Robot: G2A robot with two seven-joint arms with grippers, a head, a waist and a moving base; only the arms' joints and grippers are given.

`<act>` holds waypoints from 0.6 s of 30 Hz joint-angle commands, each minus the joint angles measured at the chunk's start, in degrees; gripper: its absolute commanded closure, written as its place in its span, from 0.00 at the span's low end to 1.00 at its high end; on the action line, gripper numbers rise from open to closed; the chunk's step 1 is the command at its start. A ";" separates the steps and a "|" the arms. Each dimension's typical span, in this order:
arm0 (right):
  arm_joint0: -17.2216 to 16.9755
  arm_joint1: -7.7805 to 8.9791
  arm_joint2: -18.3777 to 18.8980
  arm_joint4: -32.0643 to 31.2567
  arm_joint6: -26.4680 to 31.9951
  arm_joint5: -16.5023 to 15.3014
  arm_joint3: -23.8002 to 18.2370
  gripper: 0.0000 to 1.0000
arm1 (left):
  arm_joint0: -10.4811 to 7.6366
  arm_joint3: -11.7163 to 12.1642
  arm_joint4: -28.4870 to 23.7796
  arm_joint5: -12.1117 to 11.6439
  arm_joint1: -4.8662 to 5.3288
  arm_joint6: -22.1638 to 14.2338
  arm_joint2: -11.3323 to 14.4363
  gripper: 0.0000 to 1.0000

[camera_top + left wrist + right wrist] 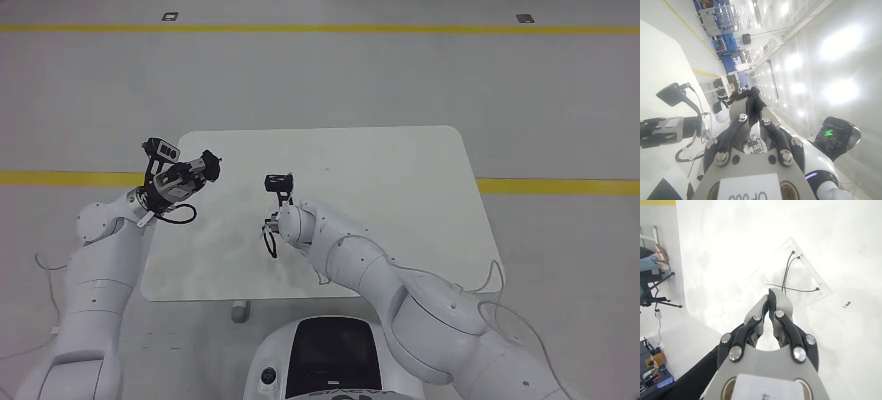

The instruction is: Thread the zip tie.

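Note:
Three black zip ties [789, 266] lie loose and crossed in a shallow clear tray [759, 279] on the white table [400, 180]. My right gripper [769, 294] hangs shut just over the tray's near edge. Its tips cover part of the strap of one tie [802, 290], and I cannot tell whether they touch it. From above, the right gripper [270, 242] points down at the table's left middle. My left gripper [212, 160] is raised off the table's left rear corner, pointing sideways. The left gripper [753, 96] is shut, with crumpled black material at its tips.
A small brown fleck [847, 303] lies on the table beside the tray. The table's rounded edge [685, 306] runs well away from the tray, with a chair base [660, 294] on the floor beyond it. The table's right half [420, 230] is bare.

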 commanded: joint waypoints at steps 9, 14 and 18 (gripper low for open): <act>1.01 -1.26 0.60 -1.56 2.91 0.95 2.16 1.00 | 0.00 0.00 0.00 0.00 0.00 0.00 0.00 1.00; 1.48 -1.69 0.89 -2.28 4.75 1.44 2.97 1.00 | 0.00 0.00 0.00 0.00 0.00 0.00 0.00 1.00; 1.49 -1.87 1.76 -1.97 2.73 0.22 2.85 1.00 | 0.00 0.00 0.00 0.00 0.00 0.00 0.00 1.00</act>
